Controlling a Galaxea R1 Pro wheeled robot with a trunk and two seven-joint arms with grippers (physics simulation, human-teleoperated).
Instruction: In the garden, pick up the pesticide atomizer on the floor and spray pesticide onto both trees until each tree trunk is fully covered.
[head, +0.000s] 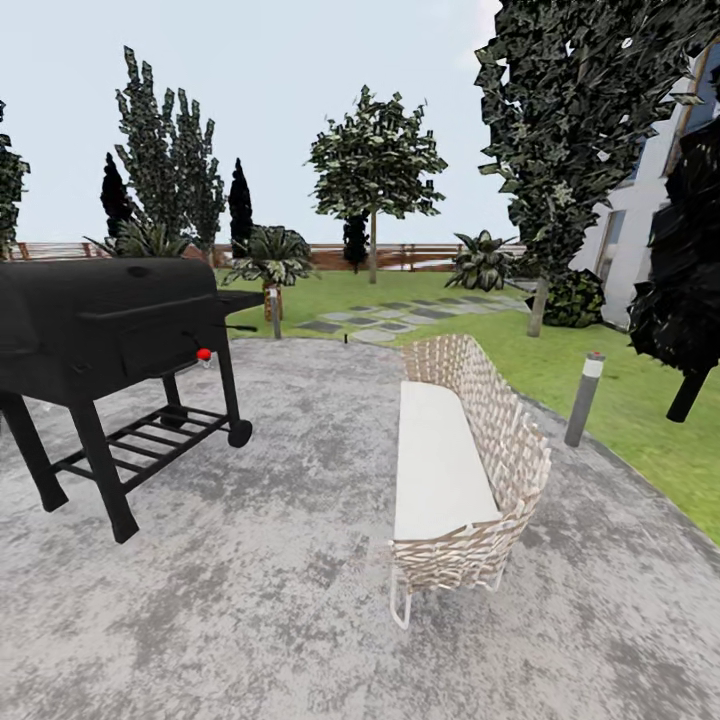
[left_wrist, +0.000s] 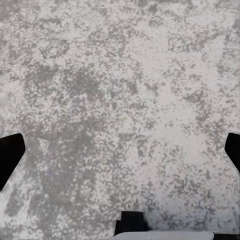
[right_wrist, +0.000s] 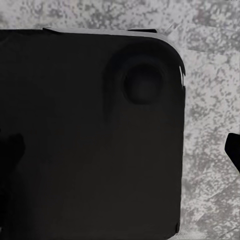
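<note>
On grey patio (head: 250, 600), black grill (head: 100, 320), wicker bench (head: 470, 450), lawn (head: 640, 400) beyond

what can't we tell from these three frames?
- Left hand: left wrist view cuts both fingers at the side edges; open or shut unclear.
- Right hand: right wrist view, a black panel blocks most of the patio.
- Right-hand tree: head view, crown cut by the top edge.

The left pincer (left_wrist: 120, 150) showed two plain black fingertips (left_wrist: 10, 155), with a black block and a pale grey edge behind. The right pincer's fingertips (right_wrist: 234, 150) were equally black, above a rounded black base panel (right_wrist: 90, 135) with a round boss.
</note>
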